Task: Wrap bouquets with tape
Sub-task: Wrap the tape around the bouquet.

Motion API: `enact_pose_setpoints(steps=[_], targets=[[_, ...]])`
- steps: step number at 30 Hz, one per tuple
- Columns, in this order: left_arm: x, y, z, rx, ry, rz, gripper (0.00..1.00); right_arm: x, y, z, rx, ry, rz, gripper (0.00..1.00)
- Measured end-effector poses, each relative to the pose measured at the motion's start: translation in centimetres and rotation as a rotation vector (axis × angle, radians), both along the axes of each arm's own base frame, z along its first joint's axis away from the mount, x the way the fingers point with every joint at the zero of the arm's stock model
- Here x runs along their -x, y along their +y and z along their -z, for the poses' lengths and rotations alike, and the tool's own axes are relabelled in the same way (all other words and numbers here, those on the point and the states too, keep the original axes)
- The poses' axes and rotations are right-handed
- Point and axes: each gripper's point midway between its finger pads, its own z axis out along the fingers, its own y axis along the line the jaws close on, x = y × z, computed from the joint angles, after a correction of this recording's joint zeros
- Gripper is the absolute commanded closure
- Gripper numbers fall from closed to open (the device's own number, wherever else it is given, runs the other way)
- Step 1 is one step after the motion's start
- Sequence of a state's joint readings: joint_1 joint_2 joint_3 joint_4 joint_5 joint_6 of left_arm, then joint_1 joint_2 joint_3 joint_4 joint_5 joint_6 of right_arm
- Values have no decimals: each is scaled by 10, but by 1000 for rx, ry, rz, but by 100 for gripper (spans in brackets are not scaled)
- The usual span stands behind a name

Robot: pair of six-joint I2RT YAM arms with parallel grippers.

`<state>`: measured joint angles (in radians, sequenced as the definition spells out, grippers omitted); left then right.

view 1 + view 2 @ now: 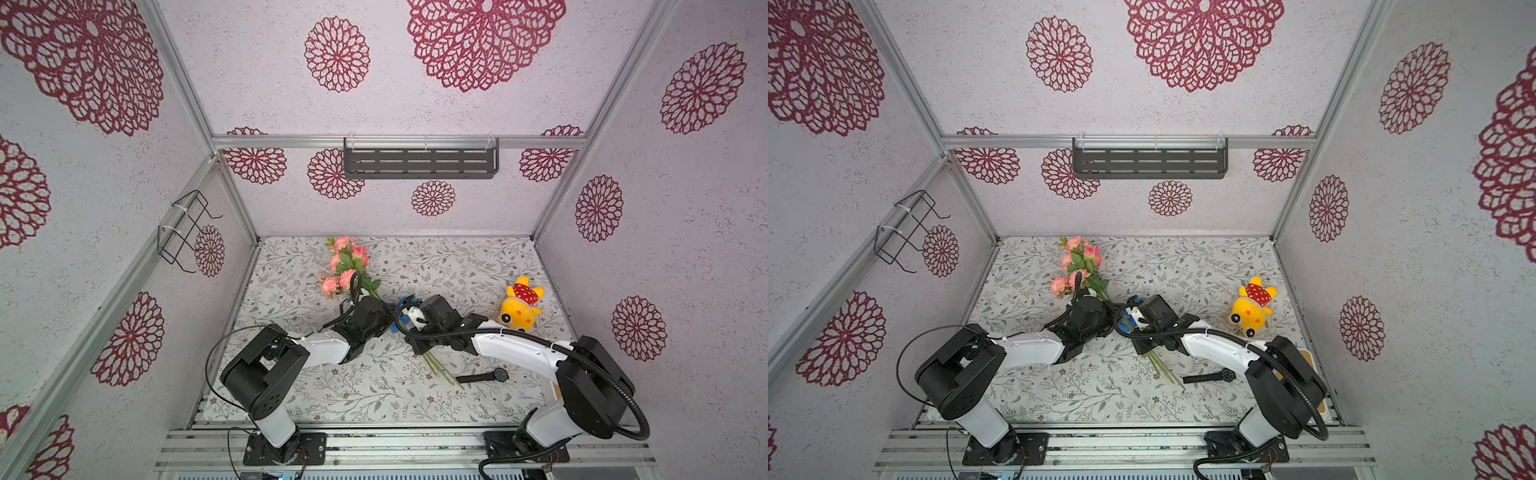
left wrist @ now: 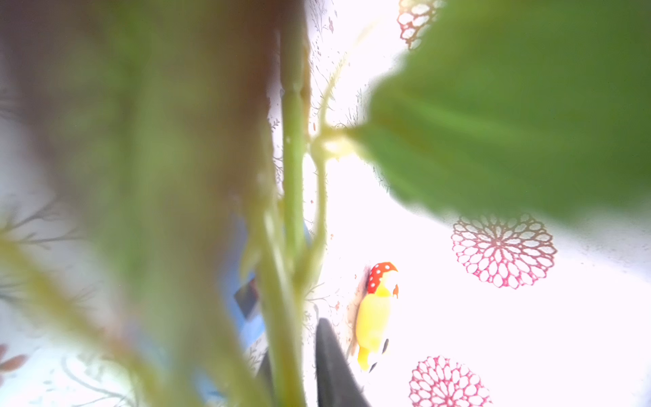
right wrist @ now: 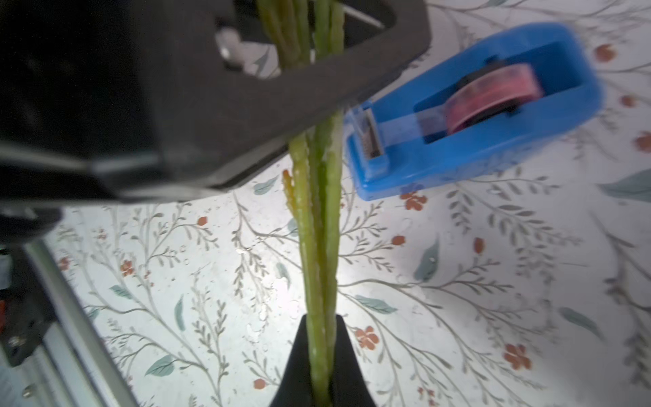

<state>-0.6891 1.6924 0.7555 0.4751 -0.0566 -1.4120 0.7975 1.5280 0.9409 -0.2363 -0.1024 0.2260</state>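
The bouquet is held above the floral cloth. Its pink blooms (image 1: pixel 347 266) (image 1: pixel 1079 266) point to the back and its green stem ends (image 1: pixel 440 370) to the front. In the right wrist view my right gripper (image 3: pixel 320 327) is shut on the bundled stems (image 3: pixel 318 246). Farther up, the stems pass through my left gripper's black body (image 3: pixel 246 88). In the left wrist view my left gripper (image 2: pixel 296 352) has a stem (image 2: pixel 292 176) between its fingers, with a gap beside the right finger (image 2: pixel 334 370). The blue tape dispenser (image 3: pixel 475 105) (image 1: pixel 401 303) with its reddish roll stands right beside the stems.
A yellow plush toy (image 1: pixel 519 307) with a red dotted cap sits at the right. A black wristwatch (image 1: pixel 484 376) lies near the stem ends. A dark shelf (image 1: pixel 419 162) hangs on the back wall and a wire rack (image 1: pixel 187 232) on the left wall.
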Motion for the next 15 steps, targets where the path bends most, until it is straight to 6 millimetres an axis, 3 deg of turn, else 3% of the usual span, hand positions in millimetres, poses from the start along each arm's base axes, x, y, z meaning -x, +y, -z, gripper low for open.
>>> enact_pose_setpoints(steps=[6, 10, 15], targets=[[4, -4, 3, -25, 24, 29, 75, -4, -18, 9, 99, -29, 47, 100], [5, -4, 5, -43, 30, 38, 64, -5, -23, 12, 127, -34, 50, 100], [1, -9, -8, -49, 17, 51, 50, -5, -23, 10, 145, -45, 27, 100]])
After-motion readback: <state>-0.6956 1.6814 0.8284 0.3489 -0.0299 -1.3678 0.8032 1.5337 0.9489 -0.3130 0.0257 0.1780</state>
